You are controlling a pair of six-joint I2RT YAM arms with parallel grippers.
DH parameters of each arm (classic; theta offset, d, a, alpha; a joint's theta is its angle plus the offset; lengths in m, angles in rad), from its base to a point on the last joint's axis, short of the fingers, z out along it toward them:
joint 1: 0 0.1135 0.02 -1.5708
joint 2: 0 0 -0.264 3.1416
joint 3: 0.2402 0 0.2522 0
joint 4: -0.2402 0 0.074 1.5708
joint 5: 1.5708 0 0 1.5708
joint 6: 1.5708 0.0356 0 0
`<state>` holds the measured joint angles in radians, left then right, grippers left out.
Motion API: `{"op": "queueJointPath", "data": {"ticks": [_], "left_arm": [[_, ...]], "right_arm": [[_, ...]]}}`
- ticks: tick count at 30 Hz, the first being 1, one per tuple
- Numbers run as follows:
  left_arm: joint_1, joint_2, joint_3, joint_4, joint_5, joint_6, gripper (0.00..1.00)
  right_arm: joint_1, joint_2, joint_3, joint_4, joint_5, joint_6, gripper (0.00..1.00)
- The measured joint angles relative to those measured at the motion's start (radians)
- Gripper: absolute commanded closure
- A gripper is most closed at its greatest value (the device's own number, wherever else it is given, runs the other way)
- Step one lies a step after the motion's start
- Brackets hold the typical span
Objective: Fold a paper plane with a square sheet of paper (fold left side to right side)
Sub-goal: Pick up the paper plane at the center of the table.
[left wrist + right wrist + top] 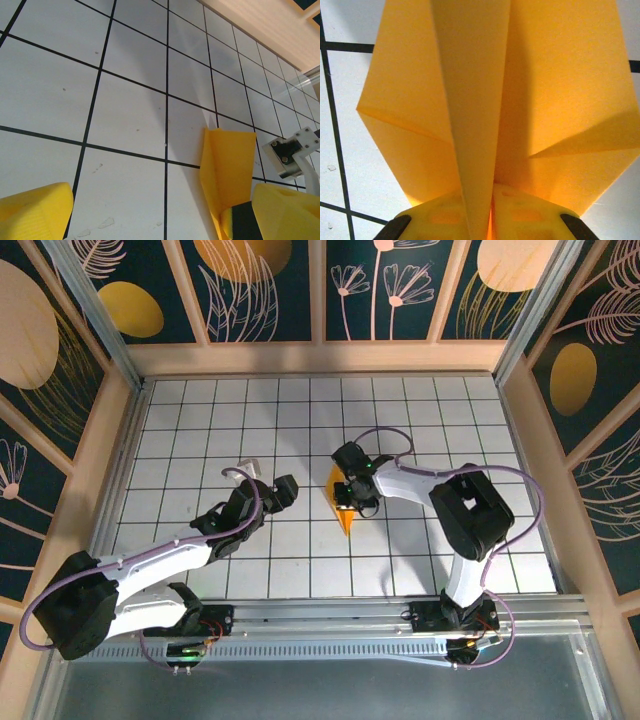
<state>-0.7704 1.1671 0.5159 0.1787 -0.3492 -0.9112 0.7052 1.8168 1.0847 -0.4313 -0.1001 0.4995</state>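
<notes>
Right wrist | right fingers (pixel 506 217) clamped on paper plane (pixel 485 100) | left fingers (pixel 283 490) spread wide

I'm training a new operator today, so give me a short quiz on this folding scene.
1. True or false: the left gripper is gripping the paper plane.
2. Where does the right gripper pinch the paper plane? A) a wing corner B) the centre fold C) the pointed tip
3. Fill in: the left gripper's jaws are ____.
Key: 1 false; 2 B; 3 open.
</notes>
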Motion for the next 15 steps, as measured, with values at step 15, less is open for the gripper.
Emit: {"op": "queueJointPath", "data": {"ticks": [15], "left_arm": [[0.0, -0.045, -0.013, -0.022, -0.046, 0.009, 0.07]], "right_arm": [[0.015, 0.017, 0.067, -0.06, 0.061, 0.007, 1.0]]}}
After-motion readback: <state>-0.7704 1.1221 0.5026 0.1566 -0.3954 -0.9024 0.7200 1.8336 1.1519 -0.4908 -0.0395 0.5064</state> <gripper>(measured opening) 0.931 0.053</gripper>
